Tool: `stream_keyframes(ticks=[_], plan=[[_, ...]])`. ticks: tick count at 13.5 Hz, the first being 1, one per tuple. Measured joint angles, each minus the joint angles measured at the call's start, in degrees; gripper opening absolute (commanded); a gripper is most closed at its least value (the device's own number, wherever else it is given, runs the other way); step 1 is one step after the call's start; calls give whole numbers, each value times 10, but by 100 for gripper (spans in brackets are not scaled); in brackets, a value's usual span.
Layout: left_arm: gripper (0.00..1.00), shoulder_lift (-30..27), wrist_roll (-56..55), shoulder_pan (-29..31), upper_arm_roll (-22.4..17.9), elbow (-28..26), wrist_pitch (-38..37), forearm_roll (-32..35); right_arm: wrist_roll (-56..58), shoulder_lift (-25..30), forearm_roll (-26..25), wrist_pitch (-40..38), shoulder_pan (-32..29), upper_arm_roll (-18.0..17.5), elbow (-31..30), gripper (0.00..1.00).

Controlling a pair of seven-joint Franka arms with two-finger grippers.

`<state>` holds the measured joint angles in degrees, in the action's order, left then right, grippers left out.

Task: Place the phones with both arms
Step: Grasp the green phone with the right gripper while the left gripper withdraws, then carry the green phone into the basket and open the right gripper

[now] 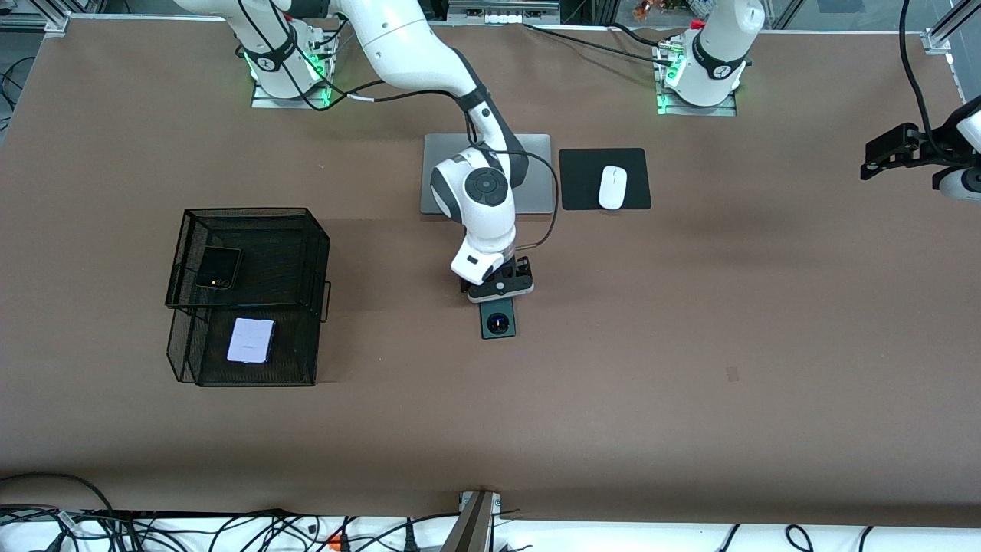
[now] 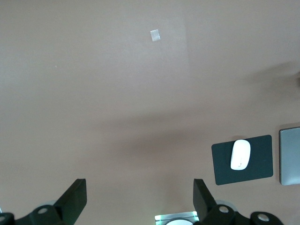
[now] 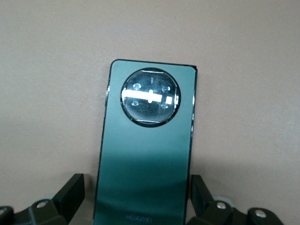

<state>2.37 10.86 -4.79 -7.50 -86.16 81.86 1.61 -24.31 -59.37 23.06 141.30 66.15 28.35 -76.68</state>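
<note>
**Right gripper set low astride the green phone; two phones held in the mesh rack**

The dark green phone (image 1: 497, 320) is seen lying flat on the brown bench (image 1: 690, 345), back upward, with its round camera ring (image 3: 150, 97) at the end nearer the front camera. It is placed nearer the front camera than the silver laptop (image 1: 536, 165), about midway along the bench.

The right arm (image 1: 429, 61) is reached out over the laptop, and the right gripper (image 1: 500, 295) is held low over the phone's end that lies toward the laptop. In the right wrist view its fingers (image 3: 70, 190) are shown spread apart, one at each long edge of the phone; whether the edges are touched cannot be told.

A two-level black mesh rack (image 1: 253, 295) is stood toward the right arm's end of the bench. The small black phone (image 1: 218, 267) is lain on its upper level, and the pale lilac-white phone (image 1: 250, 340) on the lower level, nearer the front camera.

The left arm (image 1: 716, 46) is kept waiting, with the left gripper (image 1: 893, 149) held high over the bare bench at the left arm's end. Its fingers (image 2: 75, 199) are shown wide apart with nothing between them. A white mouse (image 1: 612, 187) is rested on a black pad (image 1: 582, 165) beside the laptop.
</note>
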Motion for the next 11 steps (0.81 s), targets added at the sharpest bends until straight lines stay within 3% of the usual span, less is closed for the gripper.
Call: stream_keyframes(ticks=[4, 5, 6, 7, 9, 10, 11], plan=[[100, 0, 0, 0, 4, 0, 2, -6, 0, -1, -6, 3, 0, 0, 0, 98], [100, 0, 0, 0, 6, 0, 7, -6, 0, -1, -6, 3, 0, 0, 0, 81], [100, 0, -1, 0, 11, 0, 15, -7, 0, -1, -6, 3, 0, -1, 0, 47], [100, 0, -6, 1, 18, 0, 24, -7, 0, 0, -6, 4, 0, -1, 0, 29], [100, 0, -24, 5, 38, 0, 37, -7, 0, 4, -7, 2, 1, 0, 0, 6], [100, 0, -30, 8, 47, 0, 37, -7, 0, 3, -7, 3, 1, -1, 0, 0], [100, 0, -32, 10, 52, 0, 37, -7, 0, 3, -7, 3, 1, -1, 0, 0]])
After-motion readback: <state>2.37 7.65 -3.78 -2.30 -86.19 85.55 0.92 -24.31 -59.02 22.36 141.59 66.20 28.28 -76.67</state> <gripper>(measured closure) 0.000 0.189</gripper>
